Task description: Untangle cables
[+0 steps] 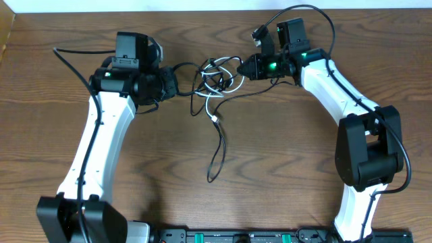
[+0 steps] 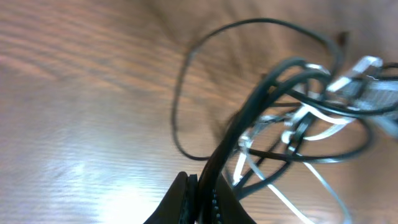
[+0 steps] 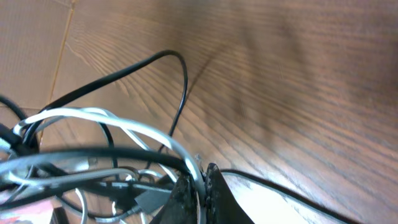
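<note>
A black cable and a white cable lie knotted together between my two grippers at the back middle of the table. The black cable's tail runs toward the table's front. My left gripper is at the tangle's left side, shut on the black cable. My right gripper is at the tangle's right side, shut on the white cable. The black cable loops through the tangle in the right wrist view. A white plug end shows in the left wrist view.
The wooden table spreads toward the front, below the tangle. A thick black arm wire arches over the right arm. The arm bases stand along the front edge.
</note>
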### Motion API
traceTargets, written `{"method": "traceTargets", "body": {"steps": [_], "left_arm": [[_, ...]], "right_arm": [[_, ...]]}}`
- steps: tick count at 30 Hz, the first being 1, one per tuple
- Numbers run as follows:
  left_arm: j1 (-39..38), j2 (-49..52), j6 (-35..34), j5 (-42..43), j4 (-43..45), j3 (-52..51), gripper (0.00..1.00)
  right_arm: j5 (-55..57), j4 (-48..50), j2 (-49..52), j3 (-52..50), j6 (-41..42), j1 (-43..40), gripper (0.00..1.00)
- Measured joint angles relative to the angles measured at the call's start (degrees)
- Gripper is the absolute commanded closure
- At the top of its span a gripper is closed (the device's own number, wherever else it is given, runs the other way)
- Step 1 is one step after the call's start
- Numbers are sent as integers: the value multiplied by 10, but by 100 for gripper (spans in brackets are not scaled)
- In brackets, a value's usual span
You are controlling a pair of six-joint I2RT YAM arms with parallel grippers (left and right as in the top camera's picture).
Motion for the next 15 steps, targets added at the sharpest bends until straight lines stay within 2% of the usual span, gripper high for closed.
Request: {"method": "traceTargets", "body": {"steps": [9, 15], "left_arm": [[4, 89, 16, -78, -11, -1, 92], [5, 136, 44, -66, 3, -6, 92]], "right_arm": [[57, -58, -24, 0, -22, -76, 99], [66, -75, -66, 0, -48, -100, 99]]}}
